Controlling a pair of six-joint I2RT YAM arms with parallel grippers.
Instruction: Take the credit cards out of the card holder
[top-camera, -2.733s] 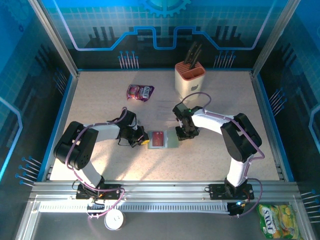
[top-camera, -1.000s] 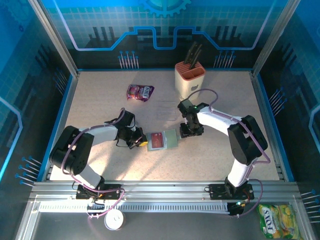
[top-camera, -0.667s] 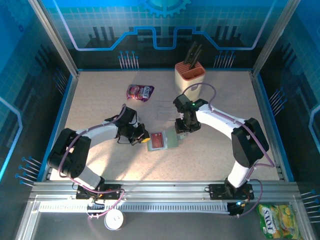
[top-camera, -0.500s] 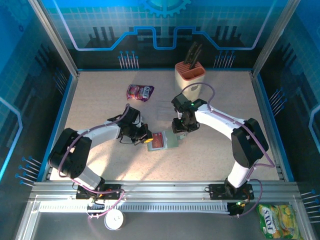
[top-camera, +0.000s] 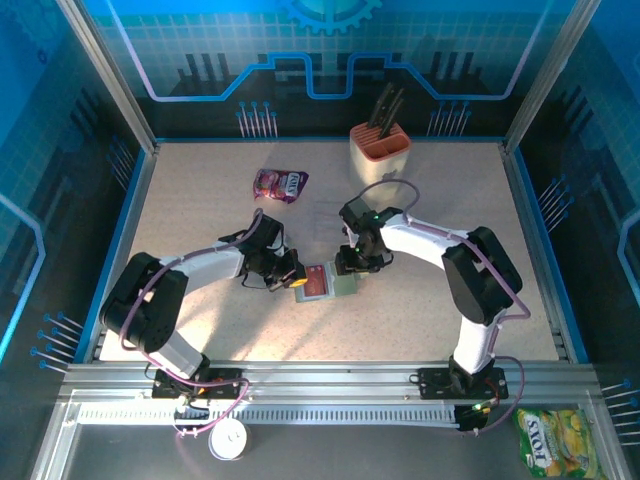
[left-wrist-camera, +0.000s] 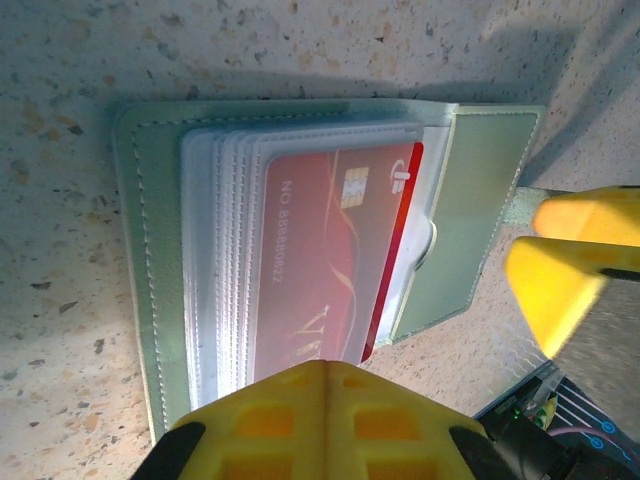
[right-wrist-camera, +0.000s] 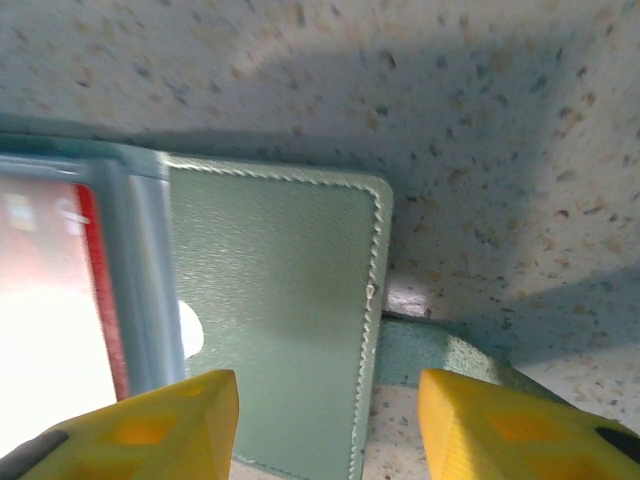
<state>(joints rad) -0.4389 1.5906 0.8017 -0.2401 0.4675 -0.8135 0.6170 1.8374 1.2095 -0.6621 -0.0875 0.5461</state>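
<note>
**Card holder open, red card in its sleeve**

The card holder is laid open at mid-counter. The red card is seated in the topmost clear sleeve, with its red edge showing at the sleeve mouth. The left tool is closed, its tips hovering just above the holder's left side. The right tool is held with jaws apart over the green flap beside the sleeve mouth and grips nothing, likely readied to draw the card.

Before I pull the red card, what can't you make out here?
- Left wrist view: frosted sleeves hide the cards behind the red card.
- Same view: the shut left gripper covers an edge of the card holder.
- Right wrist view: the red card is blurred and cut off at left.
</note>
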